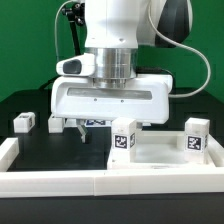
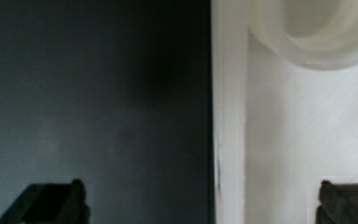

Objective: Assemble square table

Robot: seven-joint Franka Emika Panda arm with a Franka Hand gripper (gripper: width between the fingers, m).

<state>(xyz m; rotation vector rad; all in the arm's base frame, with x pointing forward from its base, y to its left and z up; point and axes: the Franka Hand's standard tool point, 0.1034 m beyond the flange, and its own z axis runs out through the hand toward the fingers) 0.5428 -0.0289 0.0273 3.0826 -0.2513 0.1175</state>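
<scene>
The pincer (image 2: pixel 197 205) hangs with its fingers (image 2: pixel 51 205) spread wide and nothing between them. In the wrist view the slab (image 1: pixel 158 157) shows its edge running between them. The slab lies on the black table (image 1: pixel 50 155) at the exterior view's right, inside the white rails (image 1: pixel 60 182). We judge a grasp is next: we should lower squarely, centre the rim, and close gently so nothing skids.
</scene>
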